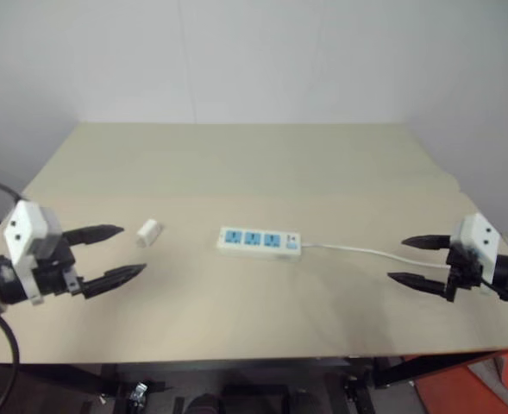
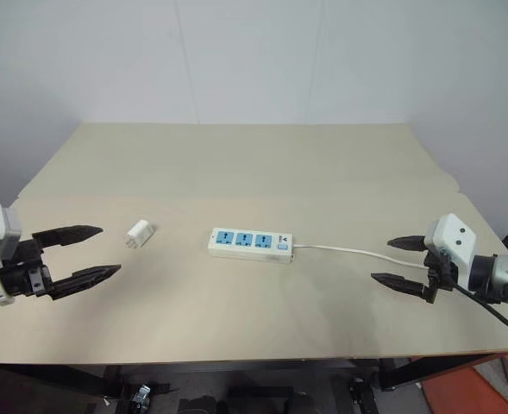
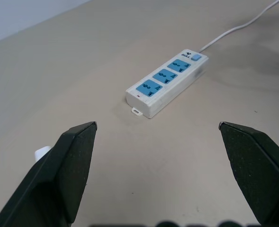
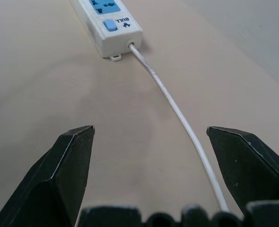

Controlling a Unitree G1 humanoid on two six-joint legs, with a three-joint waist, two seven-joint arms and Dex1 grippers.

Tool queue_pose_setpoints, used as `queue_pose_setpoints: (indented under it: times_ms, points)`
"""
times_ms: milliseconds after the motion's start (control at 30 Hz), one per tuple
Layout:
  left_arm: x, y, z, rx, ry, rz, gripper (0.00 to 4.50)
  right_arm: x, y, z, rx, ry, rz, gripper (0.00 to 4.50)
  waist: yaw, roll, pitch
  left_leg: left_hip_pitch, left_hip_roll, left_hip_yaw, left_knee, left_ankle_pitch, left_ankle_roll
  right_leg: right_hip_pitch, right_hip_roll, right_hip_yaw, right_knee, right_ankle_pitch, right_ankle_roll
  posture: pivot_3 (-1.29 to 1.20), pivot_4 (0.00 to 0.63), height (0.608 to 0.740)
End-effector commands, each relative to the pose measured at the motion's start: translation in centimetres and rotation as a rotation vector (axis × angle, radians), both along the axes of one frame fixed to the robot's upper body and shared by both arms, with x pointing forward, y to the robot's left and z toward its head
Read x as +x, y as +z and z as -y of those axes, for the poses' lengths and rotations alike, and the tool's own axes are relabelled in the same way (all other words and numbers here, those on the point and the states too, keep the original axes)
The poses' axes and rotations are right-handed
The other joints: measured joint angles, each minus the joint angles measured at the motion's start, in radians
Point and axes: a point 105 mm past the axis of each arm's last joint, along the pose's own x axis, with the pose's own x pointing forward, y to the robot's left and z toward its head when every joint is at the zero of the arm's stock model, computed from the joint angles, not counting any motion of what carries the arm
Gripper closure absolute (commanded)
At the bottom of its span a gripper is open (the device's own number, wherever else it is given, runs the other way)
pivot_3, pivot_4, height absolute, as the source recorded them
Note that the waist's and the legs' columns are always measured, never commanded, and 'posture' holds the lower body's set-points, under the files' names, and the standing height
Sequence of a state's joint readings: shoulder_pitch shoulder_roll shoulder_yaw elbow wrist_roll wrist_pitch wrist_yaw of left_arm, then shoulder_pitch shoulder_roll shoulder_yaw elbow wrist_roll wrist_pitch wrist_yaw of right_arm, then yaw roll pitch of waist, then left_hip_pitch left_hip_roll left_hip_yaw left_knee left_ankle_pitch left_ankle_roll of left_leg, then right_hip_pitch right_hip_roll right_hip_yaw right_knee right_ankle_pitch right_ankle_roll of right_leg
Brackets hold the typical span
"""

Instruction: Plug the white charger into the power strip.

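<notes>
The strip lies flat near the middle of a smooth, matte beige table. It is a long white plastic bar with rounded corners, three blue-faced sockets in a row and a small blue switch at the end nearer the right gripper. A small mounting tab juts from each short end. From the switch end a thin, round white cord runs across the tabletop toward the right gripper and passes between its fingers in the right wrist view.

The charger is a small, plain white block with rounded edges. It rests on the table off the strip's plain end, apart from it, with bare tabletop between them. It sits just beyond the tips of the left gripper and touches neither finger; in the left wrist view only a corner of it peeks past one finger.

The left gripper hovers over the table on the charger's side of the strip. Its two black, tapered, wedge-shaped fingers are spread wide and hold nothing. Its housing is a white box.

The right gripper hovers past the strip's switch end, well apart from it. Its black pointed fingers are likewise spread and empty, with the cord lying on the table below them.
</notes>
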State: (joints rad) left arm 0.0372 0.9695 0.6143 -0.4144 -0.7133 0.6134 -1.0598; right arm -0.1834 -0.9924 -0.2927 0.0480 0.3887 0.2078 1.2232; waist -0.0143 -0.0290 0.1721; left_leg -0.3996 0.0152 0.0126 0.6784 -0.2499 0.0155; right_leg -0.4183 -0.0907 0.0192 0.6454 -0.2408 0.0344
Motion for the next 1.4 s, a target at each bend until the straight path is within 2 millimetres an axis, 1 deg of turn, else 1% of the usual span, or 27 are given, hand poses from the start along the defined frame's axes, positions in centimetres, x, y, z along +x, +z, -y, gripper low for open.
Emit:
queue_pose_setpoints:
  times_ms: [33,233,600,667,767,867,1000,1133,1233,1400]
  points:
    - [0.1,0.8,0.0,-0.005,-0.006,0.036,0.00,-0.2,1.2,-0.1,0.001,0.013,0.049,0.05,0.000,0.000,0.000,0.000,0.000,0.000,0.000,0.000,0.000,0.000,0.000,0.000,0.000,0.000,0.000,0.00,0.150,0.740]
    - [0.0,0.6,0.0,-0.011,-0.004,0.031,0.00,-0.3,1.2,-0.1,0.001,0.014,0.050,0.05,0.000,0.000,0.000,0.000,0.000,0.000,0.000,0.000,0.000,0.000,0.000,0.000,0.000,0.000,0.000,0.00,0.150,0.740]
    - [0.2,0.7,0.0,-0.032,-0.001,0.029,0.00,-0.1,1.1,-0.5,0.013,0.033,0.051,0.05,0.000,0.000,0.000,0.000,0.000,0.000,0.000,0.000,0.000,0.000,0.000,0.000,0.000,0.000,0.000,0.00,0.150,0.740]
    - [0.4,0.7,0.4,-0.038,-0.019,0.036,0.00,0.1,1.1,-1.4,0.046,0.078,0.061,0.05,-0.001,0.000,0.000,0.000,0.000,0.000,0.000,0.000,0.000,0.000,0.000,0.000,0.000,0.000,0.000,0.00,0.150,0.740]
    - [0.7,0.5,1.1,-0.041,-0.046,0.049,0.00,1.2,0.6,-3.1,0.083,0.132,0.068,0.05,-0.004,0.000,0.000,0.001,0.000,0.000,0.000,0.000,0.000,0.001,0.000,0.000,0.001,0.000,0.000,0.00,0.150,0.740]
    - [1.4,0.5,1.9,-0.056,-0.079,0.062,0.00,3.2,-0.3,-5.6,0.125,0.190,0.068,0.05,-0.006,0.000,0.000,0.001,0.000,0.000,0.001,0.000,0.000,0.000,0.001,0.001,0.001,0.000,0.000,0.00,0.150,0.740]
    - [1.9,0.9,3.1,-0.082,-0.132,0.084,0.00,5.7,-0.9,-7.9,0.164,0.243,0.063,0.05,-0.004,0.000,0.000,0.000,0.000,0.000,0.000,0.000,0.000,-0.001,0.001,0.001,0.001,0.000,0.000,0.00,0.150,0.740]
    - [2.3,0.7,4.1,-0.093,-0.184,0.081,0.00,7.7,-1.5,-9.7,0.188,0.294,0.069,0.05,-0.001,0.000,0.000,-0.003,0.000,0.000,0.001,0.000,0.000,-0.003,0.000,0.000,0.001,0.000,0.000,0.00,0.150,0.740]
    - [2.9,0.3,4.4,-0.105,-0.181,0.082,0.00,8.4,-1.8,-10.7,0.199,0.337,0.065,0.05,0.000,0.000,0.000,-0.003,-0.001,0.000,0.001,0.000,0.000,-0.003,0.000,0.000,0.000,0.000,0.000,0.00,0.150,0.740]
    - [3.3,-0.1,4.7,-0.114,-0.189,0.084,0.00,9.7,-2.4,-12.7,0.229,0.365,0.044,0.05,-0.005,0.000,0.000,-0.002,0.000,0.000,0.001,0.000,-0.001,-0.003,0.000,0.000,0.001,0.000,0.000,0.00,0.150,0.740]
